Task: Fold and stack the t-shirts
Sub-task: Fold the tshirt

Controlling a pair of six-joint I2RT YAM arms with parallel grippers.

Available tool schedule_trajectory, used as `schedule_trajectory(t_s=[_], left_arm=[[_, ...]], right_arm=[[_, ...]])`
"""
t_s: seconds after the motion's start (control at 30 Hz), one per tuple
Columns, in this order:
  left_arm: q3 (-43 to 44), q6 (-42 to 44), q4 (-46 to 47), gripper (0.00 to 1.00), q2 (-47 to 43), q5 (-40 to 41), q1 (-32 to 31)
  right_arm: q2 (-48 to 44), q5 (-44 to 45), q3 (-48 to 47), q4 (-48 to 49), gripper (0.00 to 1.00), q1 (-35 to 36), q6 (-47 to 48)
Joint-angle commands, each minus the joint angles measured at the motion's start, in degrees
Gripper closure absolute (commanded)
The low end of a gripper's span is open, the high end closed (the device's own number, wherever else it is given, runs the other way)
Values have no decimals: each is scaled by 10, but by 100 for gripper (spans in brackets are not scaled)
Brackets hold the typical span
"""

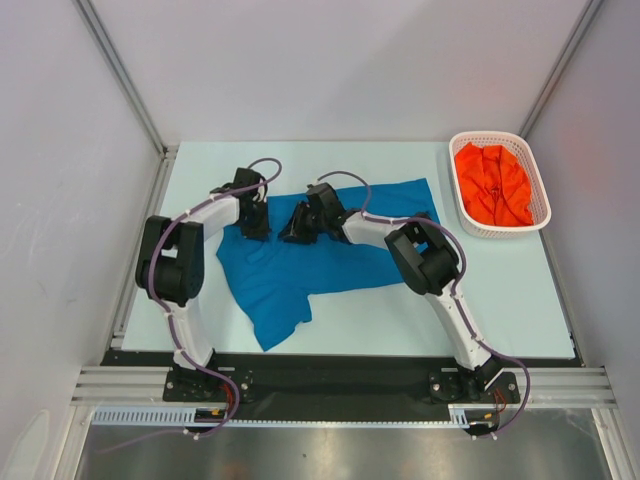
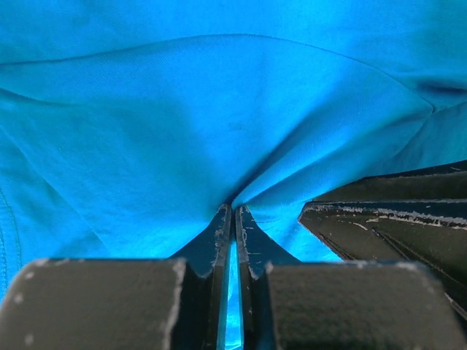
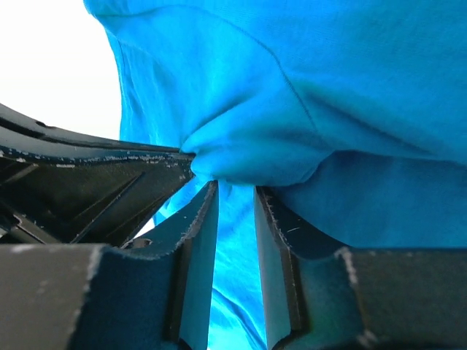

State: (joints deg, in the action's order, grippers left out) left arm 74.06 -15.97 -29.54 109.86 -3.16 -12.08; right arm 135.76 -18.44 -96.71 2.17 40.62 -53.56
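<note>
The blue t-shirt (image 1: pixel 290 275) lies spread and rumpled on the table, one part trailing toward the near edge. At its upper left edge my left gripper (image 1: pixel 255 225) presses down, and in the left wrist view it (image 2: pixel 233 208) is shut on a pinched ridge of the blue t-shirt (image 2: pixel 182 131). Close beside it on the right is my right gripper (image 1: pixel 297 228). In the right wrist view its jaws (image 3: pixel 235 188) stand apart, with a bunched fold of the blue t-shirt (image 3: pixel 248 153) at the tips. The orange-red t-shirt (image 1: pixel 492 185) lies crumpled in the basket.
A white lattice basket (image 1: pixel 487 135) stands at the table's back right corner. Grey walls close in the left, right and far sides. The two gripper heads almost touch; the right one's black body (image 2: pixel 394 219) shows in the left wrist view.
</note>
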Motion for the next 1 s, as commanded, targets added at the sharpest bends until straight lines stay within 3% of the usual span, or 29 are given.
schedule_trajectory(t_s=[0.0,0.27,0.53,0.67,0.77,0.8,0.9,0.97], left_arm=[[25,14,-4,91,6,-4,2],[24,15,-4,91,6,-4,3],[26,16,-4,89,5,-5,5],[27,16,-5,87,4,-5,7],[24,16,-3,76,0,-4,8],[22,15,-2,66,-3,-5,9],[16,12,4,52,-12,-19,14],[17,13,7,50,-17,-28,17]], right_arm=[[19,15,-19,13,68,-5,-24],[39,43,-54,-45,73,1,-51],[21,66,-58,-81,99,5,-37],[-1,60,-59,-100,100,0,-16],[-22,53,-59,-135,100,-5,9],[-28,48,-58,-153,100,-6,12],[-45,37,-57,-191,100,-8,40],[-58,36,-56,-222,100,-6,53]])
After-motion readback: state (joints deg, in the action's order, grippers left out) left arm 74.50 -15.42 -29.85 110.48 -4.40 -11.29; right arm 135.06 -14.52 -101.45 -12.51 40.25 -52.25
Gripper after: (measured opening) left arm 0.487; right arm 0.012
